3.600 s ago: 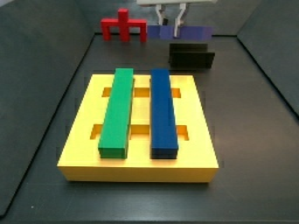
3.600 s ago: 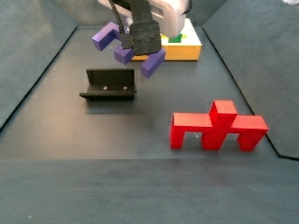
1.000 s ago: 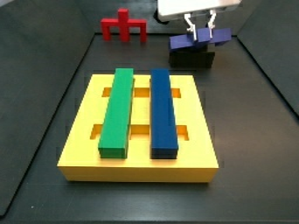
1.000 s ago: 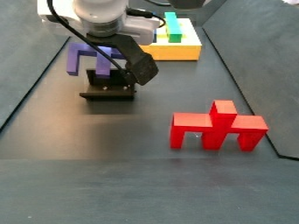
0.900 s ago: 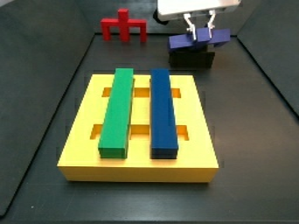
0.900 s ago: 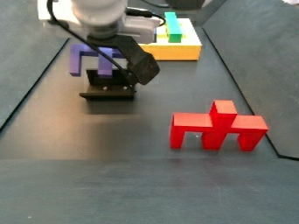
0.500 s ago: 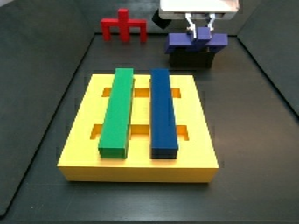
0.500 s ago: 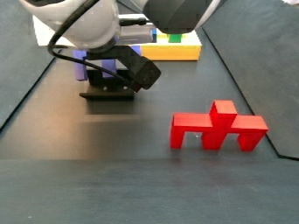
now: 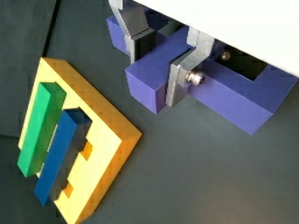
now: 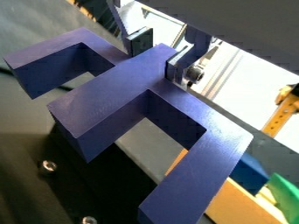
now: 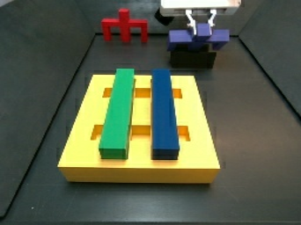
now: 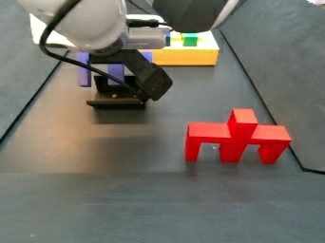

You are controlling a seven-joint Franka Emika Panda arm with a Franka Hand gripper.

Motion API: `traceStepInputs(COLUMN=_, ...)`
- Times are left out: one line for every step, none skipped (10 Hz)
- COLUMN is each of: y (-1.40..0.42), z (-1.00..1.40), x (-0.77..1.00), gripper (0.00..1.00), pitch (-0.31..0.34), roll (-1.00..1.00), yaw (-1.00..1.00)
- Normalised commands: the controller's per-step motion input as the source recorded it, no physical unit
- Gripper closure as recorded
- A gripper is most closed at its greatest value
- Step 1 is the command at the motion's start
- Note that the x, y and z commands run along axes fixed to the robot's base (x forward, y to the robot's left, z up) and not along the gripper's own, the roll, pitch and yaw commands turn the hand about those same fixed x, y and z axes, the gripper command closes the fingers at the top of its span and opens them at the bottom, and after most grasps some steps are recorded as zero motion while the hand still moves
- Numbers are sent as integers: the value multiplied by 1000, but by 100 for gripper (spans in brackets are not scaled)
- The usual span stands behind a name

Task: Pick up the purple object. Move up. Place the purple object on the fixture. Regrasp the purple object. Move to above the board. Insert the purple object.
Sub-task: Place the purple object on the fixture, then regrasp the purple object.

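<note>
Currently the pincer (image 11: 201, 24) sits at the far end of the floor, at about 1 o'clock from the board (image 11: 141, 123) in a side view, right over the fixture (image 11: 192, 58). Its silver fingers (image 9: 184, 73) are clamped on the purple object (image 9: 211, 92); in both wrist views the plates press against the piece's central bar, so it is gripping it.

The purple object (image 11: 196, 38) sits at the top of the fixture, its underside at the black walls; true contact I can't confirm from these views. In a wrist view the fork shape (image 10: 146, 105) is clear: crossbar with three legs, black fixture (image 10: 70, 179) directly beneath.

In a side view the arm covers most of the piece; only a few purple parts show at 12 o'clock of the fixture (image 12: 117, 99).

The board carries the green bar (image 11: 116, 112) and the blue bar (image 11: 164, 114) side by side, green at 9 o'clock of blue. The board is well apart from the fixture.

The red legged piece (image 12: 237, 138) stands alone, at 4 o'clock from the fixture in that side view; it shows in the far corner (image 11: 123, 27) in a side view.
</note>
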Motion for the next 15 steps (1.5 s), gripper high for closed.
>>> traceStepInputs(y=0, z=0, x=0, gripper=100, pitch=-163, roll=-17, yaw=103)
traceStepInputs(y=0, z=-149, x=26, gripper=100, pitch=0, roll=0, yaw=14)
traceStepInputs(y=0, z=-203, x=40, gripper=100, pitch=0, roll=14, yaw=0)
traceStepInputs(y=0, z=-291, x=0, gripper=100, pitch=0, roll=49, yaw=0)
traceStepInputs(y=97, z=-223, x=0, gripper=100, pitch=0, roll=26, yaw=0)
traceStepInputs(y=91, z=-266, x=66, gripper=100, pitch=0, roll=6, yaw=0)
traceStepInputs(y=126, z=-306, x=197, gripper=100, pitch=0, roll=0, yaw=0)
traceStepInputs(y=166, z=-294, x=186, gripper=100, pitch=0, roll=0, yaw=0)
traceStepInputs(y=160, z=-280, x=169, gripper=100, pitch=0, roll=-37, yaw=0)
traceStepInputs(y=69, z=-194, x=100, gripper=100, pitch=0, roll=-3, yaw=0)
traceStepInputs(y=0, z=0, x=0, gripper=100, pitch=6, roll=17, yaw=0)
traceStepInputs(y=0, z=0, x=0, gripper=100, pitch=0, roll=0, yaw=0)
traceStepInputs(y=0, z=0, x=0, gripper=0, pitch=0, roll=0, yaw=0)
traceStepInputs(y=-183, z=229, x=-46, gripper=0, pitch=-60, roll=729, yaw=9)
traceStepInputs(y=-220, z=371, x=-26, gripper=0, pitch=-29, roll=980, yaw=0)
